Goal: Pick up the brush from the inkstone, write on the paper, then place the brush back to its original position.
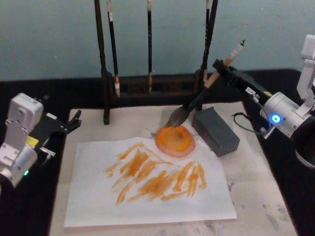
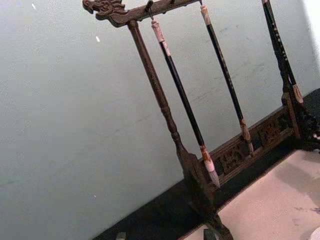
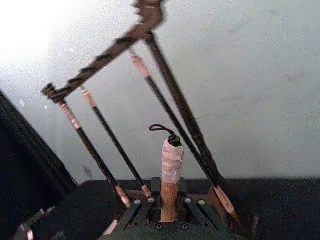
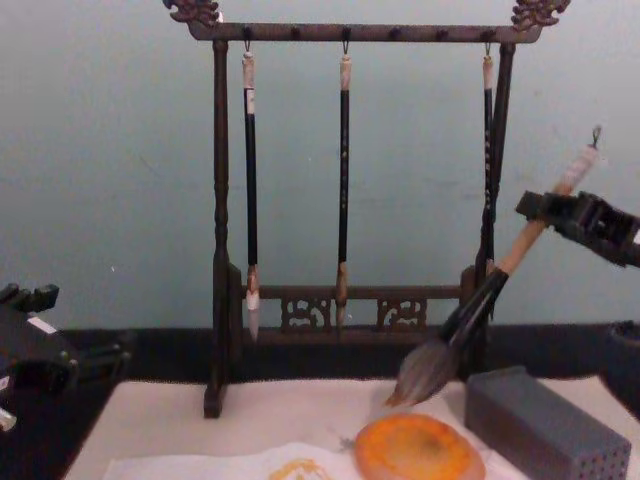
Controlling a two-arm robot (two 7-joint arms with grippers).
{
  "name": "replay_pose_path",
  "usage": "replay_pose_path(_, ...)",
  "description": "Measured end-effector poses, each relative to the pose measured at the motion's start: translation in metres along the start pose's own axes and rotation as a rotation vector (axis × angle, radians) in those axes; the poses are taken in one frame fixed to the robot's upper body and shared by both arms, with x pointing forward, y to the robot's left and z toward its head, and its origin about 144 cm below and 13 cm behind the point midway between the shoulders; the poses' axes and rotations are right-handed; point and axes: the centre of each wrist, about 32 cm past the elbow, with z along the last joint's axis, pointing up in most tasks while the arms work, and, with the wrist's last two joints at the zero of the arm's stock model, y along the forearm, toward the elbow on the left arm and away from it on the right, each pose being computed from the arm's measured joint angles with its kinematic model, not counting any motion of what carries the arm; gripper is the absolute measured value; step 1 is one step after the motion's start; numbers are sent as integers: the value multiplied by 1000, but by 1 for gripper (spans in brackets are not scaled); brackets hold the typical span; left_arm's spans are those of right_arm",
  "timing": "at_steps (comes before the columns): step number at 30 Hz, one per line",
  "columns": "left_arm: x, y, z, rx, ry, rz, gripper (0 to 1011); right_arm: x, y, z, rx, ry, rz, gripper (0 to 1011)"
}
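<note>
The right gripper (image 1: 221,66) is clamped tight on the brush (image 1: 205,83), high up on the handle near the white end. The brush leans down and to the left. Its bushy tip hangs just over the back edge of the inkstone (image 1: 174,140) and, as far as I can see, does not touch it. The paper (image 1: 147,206) is covered in orange strokes, so I think the writing is done and the brush needs to go back on the dish.

Here is what could go wrong. The tip is near the edge, not the middle, so if it comes down there it could miss the dish and smear the mat (image 1: 266,196). The block (image 1: 216,130) sits right beside the dish, so a small slip to the right could bump it. The handle is close to the right post of the rack (image 1: 147,83) too, and a swing could knock it. The grip is far from the heavy tip, so the brush might wobble.

The left gripper (image 1: 71,123) waits at the left edge of the mat with its fingers apart.

The mat is pale and a bit smudged, and it lies on a black table (image 1: 275,83). Behind is a plain blue-green wall (image 1: 49,39). Three thin brushes hang from the rack.
</note>
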Motion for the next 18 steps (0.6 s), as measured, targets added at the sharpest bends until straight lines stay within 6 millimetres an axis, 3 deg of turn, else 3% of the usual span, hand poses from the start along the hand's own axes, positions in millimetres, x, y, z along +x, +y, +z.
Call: replay_pose_path(18, 0, 0, 0, 0, 0, 0, 1001, -14, -13, 6, 3, -367, 179, 163)
